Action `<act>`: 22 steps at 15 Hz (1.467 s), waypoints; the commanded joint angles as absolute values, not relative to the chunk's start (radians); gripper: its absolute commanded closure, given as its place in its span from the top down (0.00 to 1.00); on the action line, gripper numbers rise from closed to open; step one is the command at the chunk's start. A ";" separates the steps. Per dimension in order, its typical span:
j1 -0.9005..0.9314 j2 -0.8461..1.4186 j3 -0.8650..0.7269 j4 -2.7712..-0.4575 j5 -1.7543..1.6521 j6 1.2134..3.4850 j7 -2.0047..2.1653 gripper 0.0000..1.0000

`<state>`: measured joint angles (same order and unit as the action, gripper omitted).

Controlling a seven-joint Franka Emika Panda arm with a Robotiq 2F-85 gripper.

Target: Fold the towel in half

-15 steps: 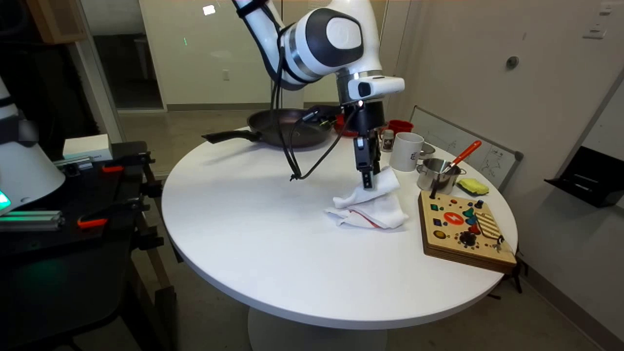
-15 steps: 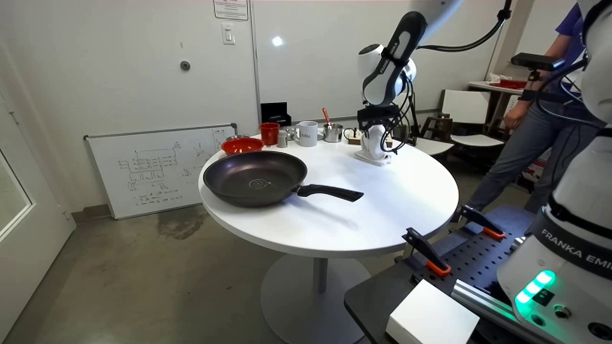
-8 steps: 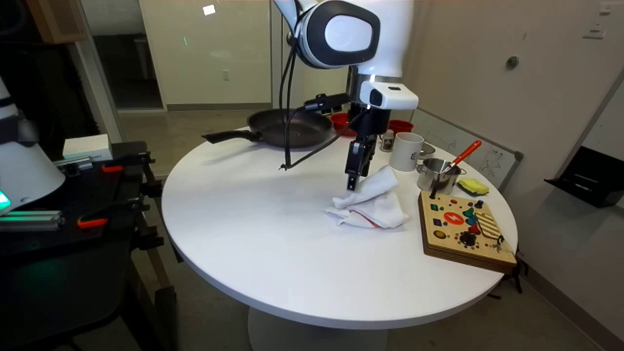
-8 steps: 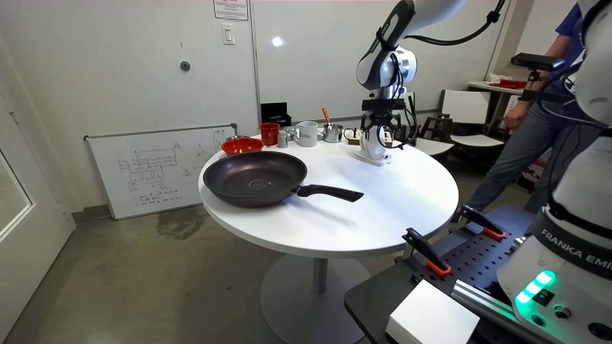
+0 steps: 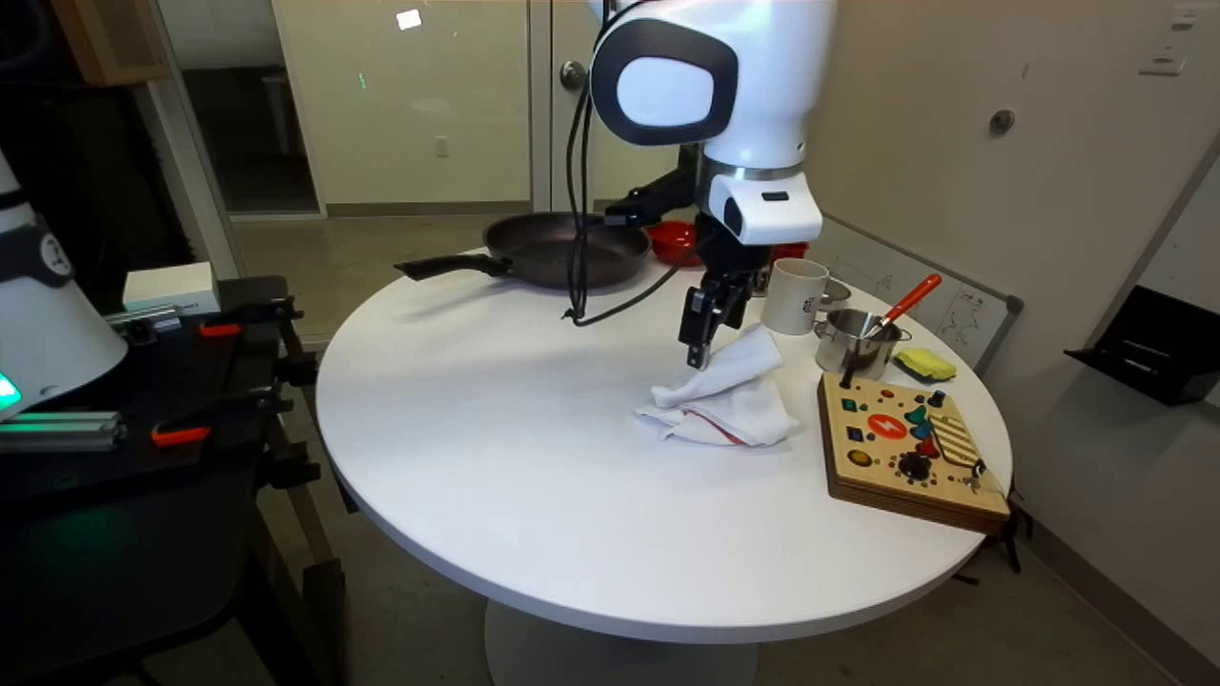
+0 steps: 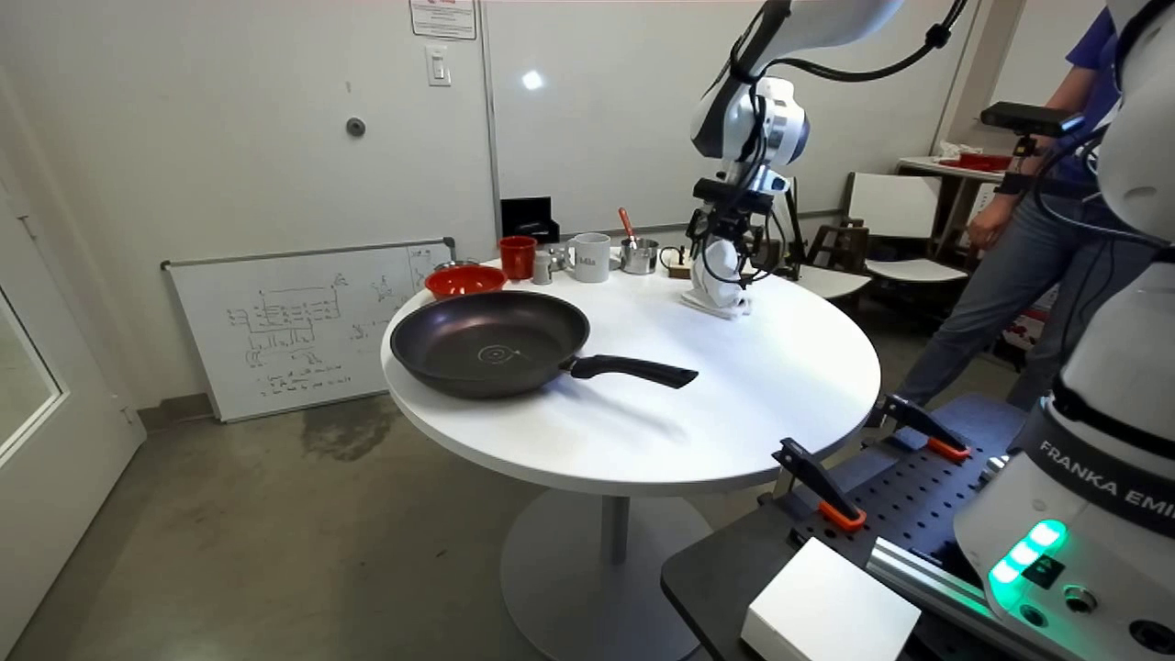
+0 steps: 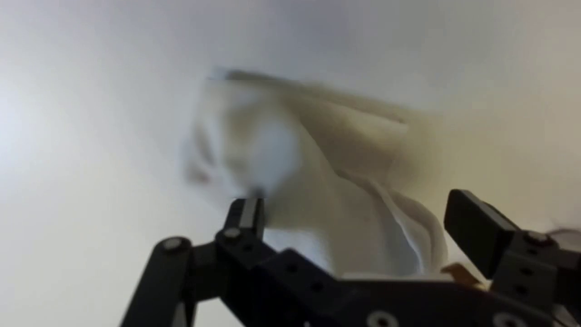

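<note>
Towel [image 5: 739,419] sits rumpled on the white table [image 5: 496,467], pretty much unchanged from a second ago. What's new is the gripper [image 7: 353,200], turned and tilted, fingers [image 7: 474,222] spread wide, nothing held. Probably lining up a grab, so folding's likely unfinished.

- My base [image 6: 1079,450]: "FRANKA EMI", cut off at the view's edge.
- Red disc [image 5: 886,427] on the wooden board [image 5: 882,476]: a pale lightning bolt.
- Mug [image 6: 590,259]: small letters I can't make out.
- Whiteboard [image 6: 298,326]: handwriting too small for me.
- Wall sign [image 6: 443,16]: print too small.
</note>
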<state>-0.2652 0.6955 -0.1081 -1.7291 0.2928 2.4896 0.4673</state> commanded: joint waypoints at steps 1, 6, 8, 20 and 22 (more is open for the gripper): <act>-0.224 0.727 -0.136 -1.765 0.330 2.734 0.461 1.00; -0.199 0.768 -0.137 -1.781 0.308 2.835 0.440 1.00; -0.170 0.783 -0.161 -1.774 0.290 2.816 0.454 0.75; -0.125 0.800 -0.196 -1.730 0.206 2.548 0.387 0.04; -0.126 0.803 -0.192 -1.709 0.197 2.467 0.368 0.06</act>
